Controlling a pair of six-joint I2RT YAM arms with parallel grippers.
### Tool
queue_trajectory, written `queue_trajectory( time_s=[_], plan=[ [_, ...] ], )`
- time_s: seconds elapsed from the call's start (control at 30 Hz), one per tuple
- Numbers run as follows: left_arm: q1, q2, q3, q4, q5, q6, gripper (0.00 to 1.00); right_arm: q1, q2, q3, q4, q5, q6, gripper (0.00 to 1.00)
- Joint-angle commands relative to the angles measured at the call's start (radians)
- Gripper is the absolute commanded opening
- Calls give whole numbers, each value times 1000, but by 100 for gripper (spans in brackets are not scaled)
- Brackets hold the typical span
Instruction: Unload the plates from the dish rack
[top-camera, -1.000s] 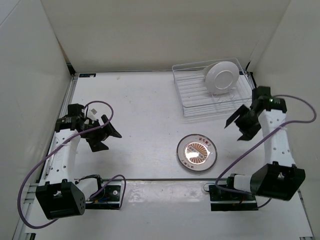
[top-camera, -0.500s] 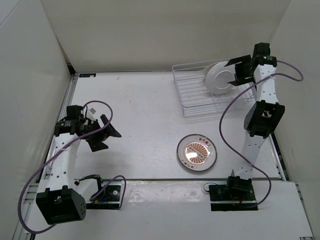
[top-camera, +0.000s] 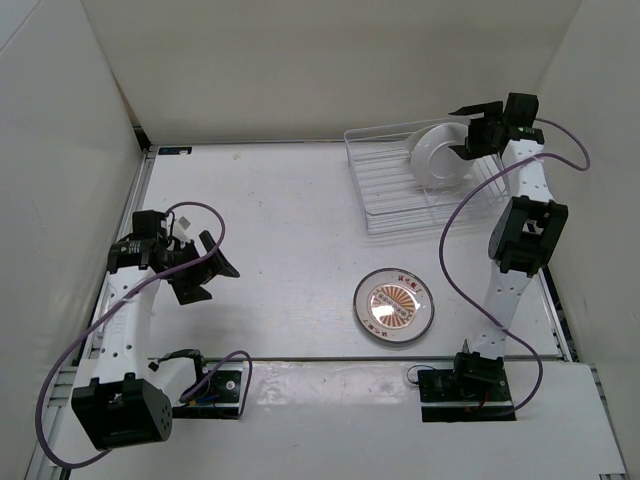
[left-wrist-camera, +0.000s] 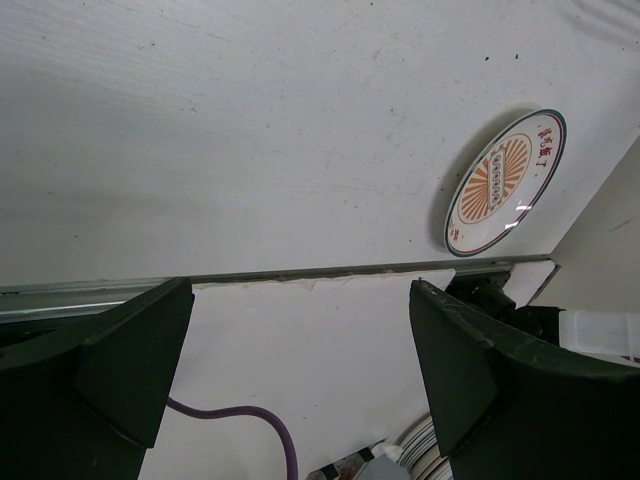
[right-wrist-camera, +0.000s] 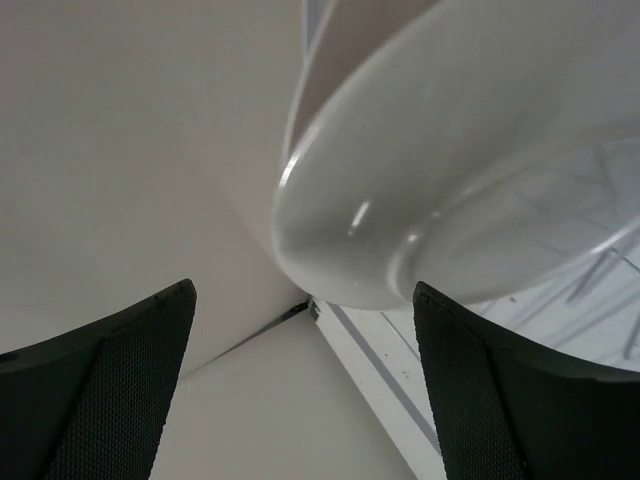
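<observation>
White-walled enclosure with a pale table (top-camera: 280, 210) as work surface. Dish rack (top-camera: 385, 200): white wire basket at the far right of the table, close to the back wall. White plate (top-camera: 435, 158): stands on edge in the rack's far right part, leaning among the tines, underside toward the camera. Orange sunburst plate (top-camera: 394, 305): lies flat on the table, out of the rack, nearer the arm bases and well apart from the basket. Right gripper (top-camera: 461, 131): raised at the rack's far right corner, jaws spread wide on either side of the white plate's upper rim; the right wrist view shows the rim between the fingers with no contact on either side. Left gripper (top-camera: 216, 281): on the left of the table, well apart from both plates, jaws wide apart and holding nothing. Purple cable (top-camera: 75, 345): loops along each arm.
</observation>
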Motion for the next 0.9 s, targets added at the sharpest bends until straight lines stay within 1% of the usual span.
queue_trajectory(
  time_s=[0.0, 0.1, 0.23, 0.43, 0.53, 0.57, 0.63, 0.67, 0.73, 0.87],
  plan=[
    [4, 6, 40, 0, -5, 18, 100, -6, 8, 56, 117, -7, 82, 90],
    [4, 12, 47, -2, -11, 18, 100, -14, 34, 67, 114, 11, 107, 90],
    [2, 23, 63, -16, -21, 28, 100, -25, 65, 55, 149, 13, 189, 90],
    [1, 35, 74, -22, -31, 36, 100, -34, 112, 59, 143, -45, 263, 90],
    [7, 41, 74, -23, -33, 36, 100, -42, 122, 49, 128, -102, 286, 90],
    [6, 41, 75, -22, -31, 34, 100, -42, 122, 33, 125, -140, 283, 90],
    [10, 41, 74, -20, -31, 33, 100, -46, 123, 24, 111, -168, 276, 90],
    [15, 41, 72, -17, -31, 33, 100, -48, 123, 10, 88, -211, 268, 90],
    [24, 41, 67, -16, -22, 34, 100, -54, 113, -10, 62, -234, 231, 90],
    [28, 40, 69, -16, -21, 31, 100, -54, 56, -134, 13, -277, 168, 90]
  ],
)
